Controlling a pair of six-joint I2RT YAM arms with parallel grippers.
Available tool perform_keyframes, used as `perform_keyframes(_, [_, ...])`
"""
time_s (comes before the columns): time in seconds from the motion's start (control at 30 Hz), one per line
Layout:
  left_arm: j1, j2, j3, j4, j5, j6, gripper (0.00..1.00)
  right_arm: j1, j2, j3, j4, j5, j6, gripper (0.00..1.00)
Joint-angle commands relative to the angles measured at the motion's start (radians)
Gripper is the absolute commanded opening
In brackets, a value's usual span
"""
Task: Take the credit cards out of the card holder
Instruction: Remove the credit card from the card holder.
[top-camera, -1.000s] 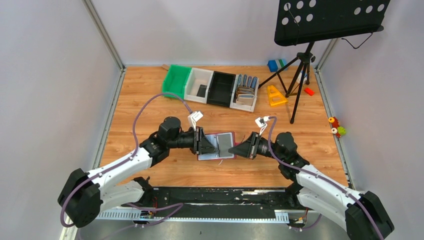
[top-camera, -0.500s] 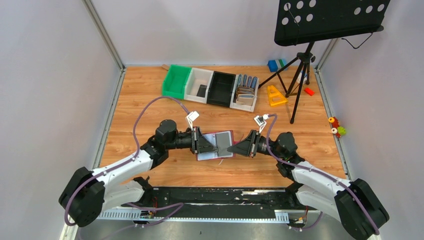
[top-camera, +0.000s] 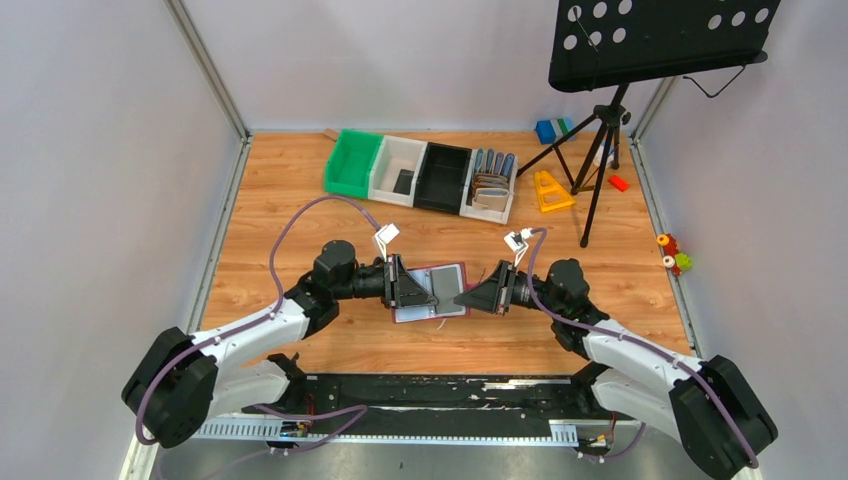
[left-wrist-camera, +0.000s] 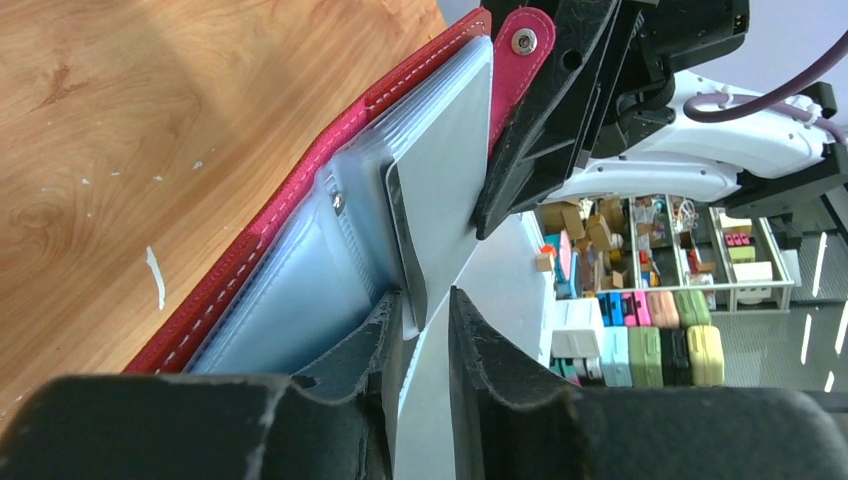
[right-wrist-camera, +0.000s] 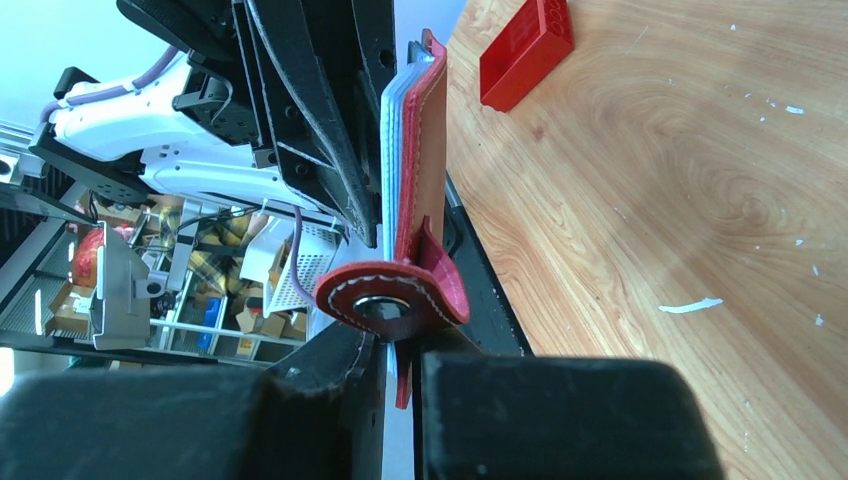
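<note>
Card holder, maroon and lying open, is held up well above the middle of the wooden table, between the two arms. From above its inner pockets face up, a pale left half and a darker grey right half.

The left gripper comes in from the left over the holder's near left part. In the left wrist view its fingers stand a narrow way apart on either side of a silvery grey card, which sticks out of the clear sleeves and runs down into the gap. Whether the pads actually press the card I cannot tell; the angle is too steep.

The right gripper meets the holder from the right. In its own wrist view the jaws are closed tight on the holder's right edge, just beside the snap tab, which curls over the fingertips.

At the far side of the table a row of bins stands well apart from the holder. A black music stand rises at the far right.
</note>
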Motion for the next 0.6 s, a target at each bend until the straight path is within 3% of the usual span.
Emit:
perform_keyframes(0.0, [-0.027, 0.002, 0.032, 0.191, 0.05, -0.027, 0.28, 0.044, 0.056, 0.045, 0.081, -0.067, 0.003, 0.0])
perform_keyframes(0.13, [-0.027, 0.011, 0.02, 0.196, 0.029, -0.019, 0.12, 0.063, 0.074, 0.062, 0.066, -0.065, -0.013, 0.01])
perform_keyframes(0.23, [-0.027, 0.026, 0.011, 0.162, 0.002, 0.02, 0.01, 0.064, 0.068, 0.093, -0.058, -0.03, -0.062, 0.05])
perform_keyframes(0.37, [-0.027, 0.069, 0.026, 0.026, -0.052, 0.122, 0.0, 0.064, 0.051, 0.14, -0.36, 0.124, -0.164, 0.0])
perform_keyframes(0.57, [-0.027, 0.149, 0.011, -0.062, -0.16, 0.22, 0.0, 0.069, 0.094, 0.158, -0.475, 0.21, -0.225, 0.0])
